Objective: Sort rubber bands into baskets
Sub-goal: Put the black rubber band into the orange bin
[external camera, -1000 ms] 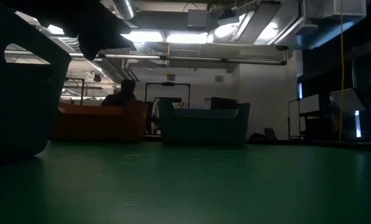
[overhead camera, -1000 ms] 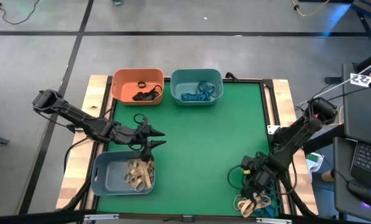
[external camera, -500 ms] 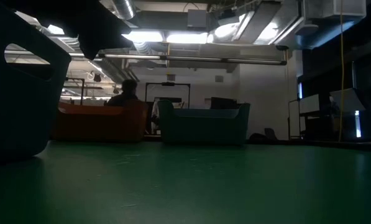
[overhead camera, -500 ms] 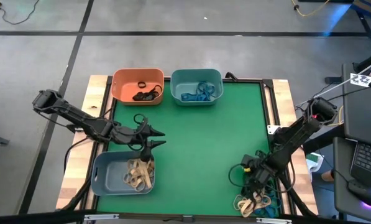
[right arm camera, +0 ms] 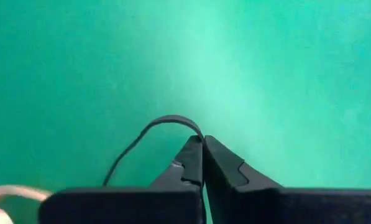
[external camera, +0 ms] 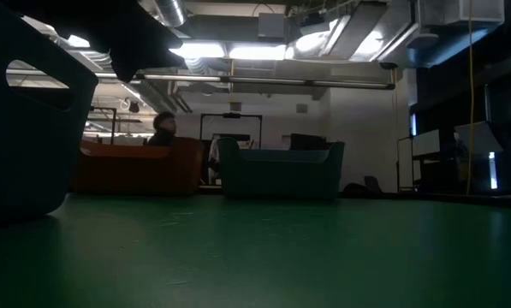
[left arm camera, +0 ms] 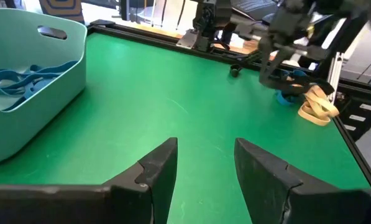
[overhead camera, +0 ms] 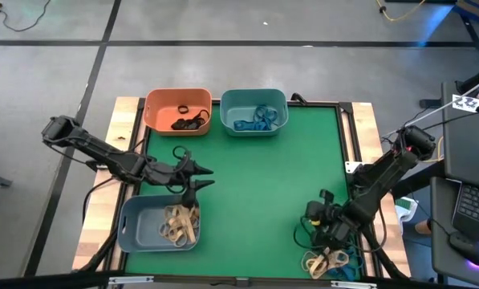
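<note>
My right gripper [right arm camera: 202, 148] [overhead camera: 318, 218] is shut on a thin black rubber band [right arm camera: 149, 133] above the green mat, just beyond the pile of tan and blue rubber bands [overhead camera: 329, 258] at the table's near right corner. My left gripper [left arm camera: 204, 163] [overhead camera: 197, 178] stands open and empty over the far rim of the grey-blue basket [overhead camera: 135, 225], which holds tan bands. The orange basket [overhead camera: 177, 110] with black bands and the teal basket [overhead camera: 253, 111] with blue bands stand side by side at the far edge. My right gripper pinches the black rubber band between its two fingertips, at one spot on the loop [right arm camera: 196, 132]. The fingers slant steeply down at the mat. The band arcs out from the tips and curves back under the gripper, where its other end is hidden.
The mat's middle [overhead camera: 263, 185] is bare green. A black frame rail [left arm camera: 173, 38] edges the table. Black cables [overhead camera: 303, 233] lie by the pile. In the low view a person [external camera: 163, 128] shows behind the orange basket [external camera: 139, 167], in the room beyond.
My right gripper has risen a little from the pile of bands and its wrist has rolled and tipped. In the room behind, the person has moved toward the left of the low view.
</note>
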`<state>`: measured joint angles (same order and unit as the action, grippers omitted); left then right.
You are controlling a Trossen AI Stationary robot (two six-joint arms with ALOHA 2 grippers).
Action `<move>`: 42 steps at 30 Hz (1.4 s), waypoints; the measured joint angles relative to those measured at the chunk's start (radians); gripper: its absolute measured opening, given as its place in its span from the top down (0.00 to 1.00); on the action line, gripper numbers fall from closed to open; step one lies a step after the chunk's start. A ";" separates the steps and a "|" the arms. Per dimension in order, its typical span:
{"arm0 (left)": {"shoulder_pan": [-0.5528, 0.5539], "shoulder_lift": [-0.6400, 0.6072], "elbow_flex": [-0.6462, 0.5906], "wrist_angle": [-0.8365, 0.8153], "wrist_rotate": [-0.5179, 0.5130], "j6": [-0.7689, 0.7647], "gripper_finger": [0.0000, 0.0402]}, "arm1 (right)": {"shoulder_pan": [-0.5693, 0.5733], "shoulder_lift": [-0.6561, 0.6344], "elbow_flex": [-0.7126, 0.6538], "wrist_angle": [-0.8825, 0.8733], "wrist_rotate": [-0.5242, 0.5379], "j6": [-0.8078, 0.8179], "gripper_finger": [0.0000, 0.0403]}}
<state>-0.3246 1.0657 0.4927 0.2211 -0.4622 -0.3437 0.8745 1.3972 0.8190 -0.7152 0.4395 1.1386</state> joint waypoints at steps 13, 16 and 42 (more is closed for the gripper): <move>0.020 0.058 0.000 0.085 0.000 -0.020 0.61 | -0.155 -0.001 0.072 0.181 0.253 -0.393 0.98; 0.020 0.116 0.000 0.166 0.000 -0.002 0.61 | -0.198 -0.001 0.072 0.284 0.286 -0.523 0.98; 0.065 0.438 0.105 0.473 0.097 0.006 0.40 | -0.426 0.137 0.070 0.901 0.262 -1.082 0.96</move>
<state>-0.2592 1.5041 0.5977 0.6937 -0.3652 -0.3381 0.4489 1.5342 0.8886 0.1860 0.7016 0.0567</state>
